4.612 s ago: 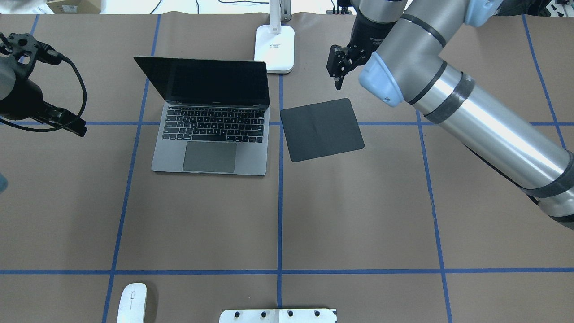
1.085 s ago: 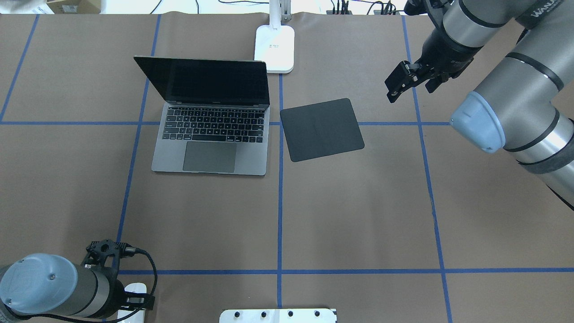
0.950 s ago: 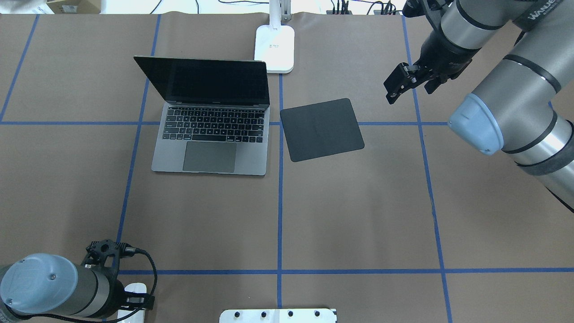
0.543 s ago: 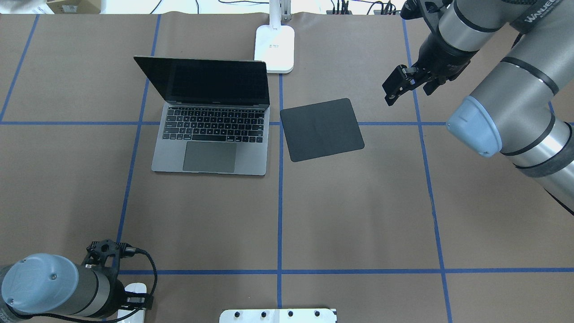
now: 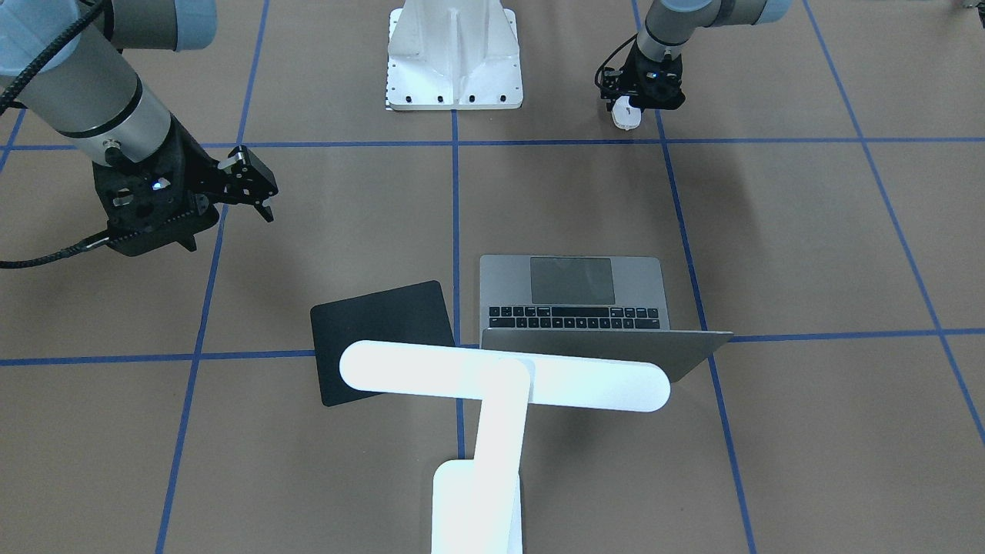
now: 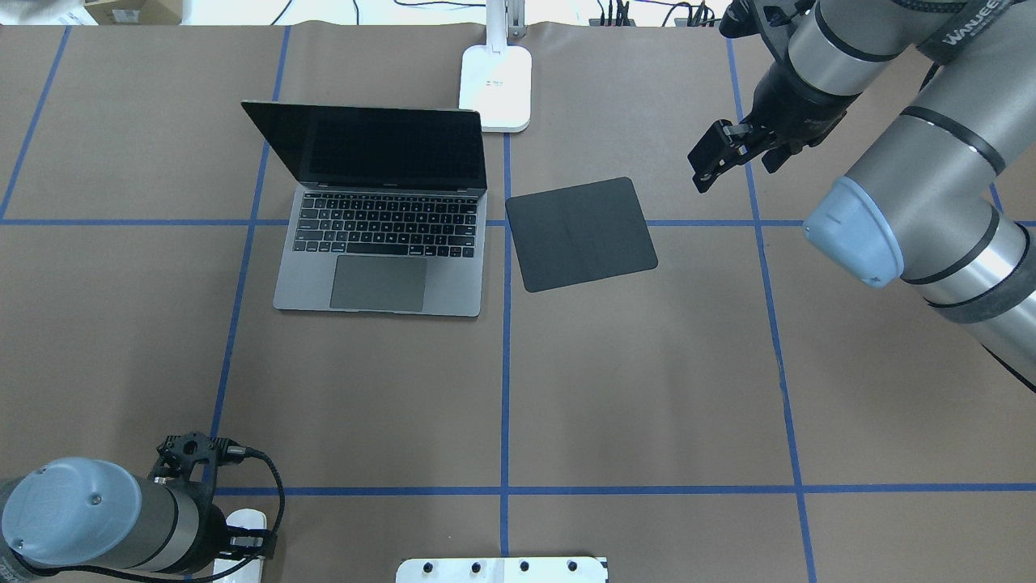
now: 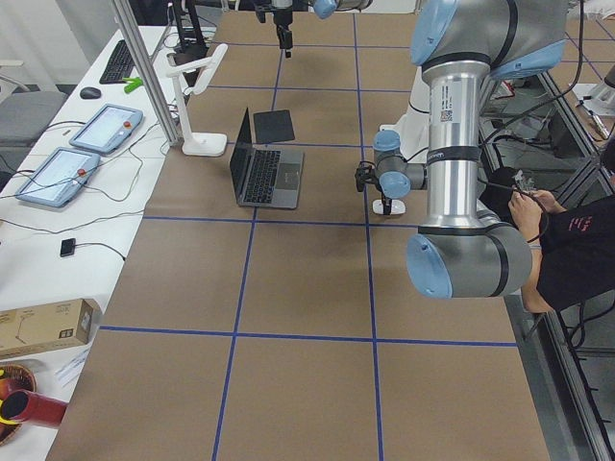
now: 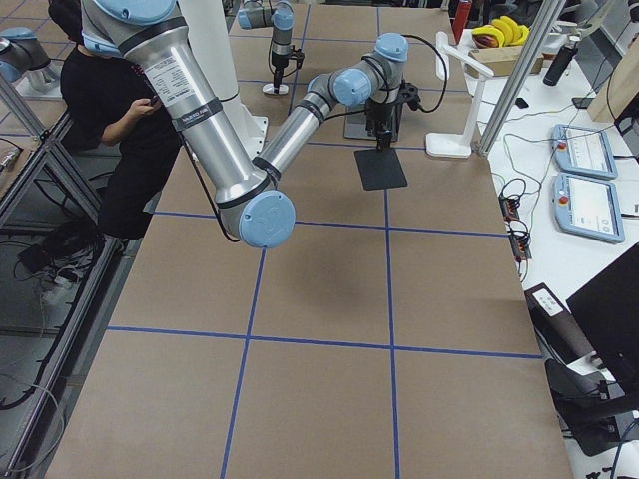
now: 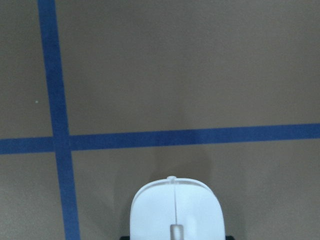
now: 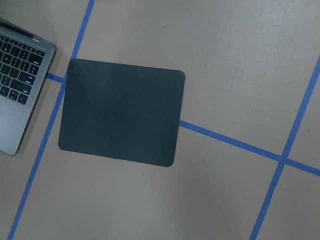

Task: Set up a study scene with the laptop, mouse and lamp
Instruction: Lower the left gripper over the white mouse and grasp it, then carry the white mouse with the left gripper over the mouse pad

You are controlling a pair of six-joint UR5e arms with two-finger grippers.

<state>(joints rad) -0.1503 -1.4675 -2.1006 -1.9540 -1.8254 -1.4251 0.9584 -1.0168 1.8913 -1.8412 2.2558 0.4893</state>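
The open grey laptop (image 6: 380, 235) sits left of centre, its screen facing me. The white lamp (image 5: 500, 377) stands behind it, with its base (image 6: 495, 87) at the table's far edge. The white mouse (image 9: 176, 212) lies on the table at the near left, just short of a blue tape line. My left gripper (image 5: 632, 108) is down on the mouse (image 5: 625, 120), and dark fingertips hug its sides in the left wrist view. My right gripper (image 6: 702, 170) hovers open and empty, right of the black pad (image 6: 581, 235).
The black square pad (image 10: 122, 117) lies flat just right of the laptop. A white bolted pedestal (image 5: 454, 54) sits at the robot's edge of the table. A person sits beside the robot's base in the side views.
Over the sequence my left arm came from the far left down onto the mouse and has held still since. My right gripper withdrew from beside the lamp to the right, then drifted slightly left.
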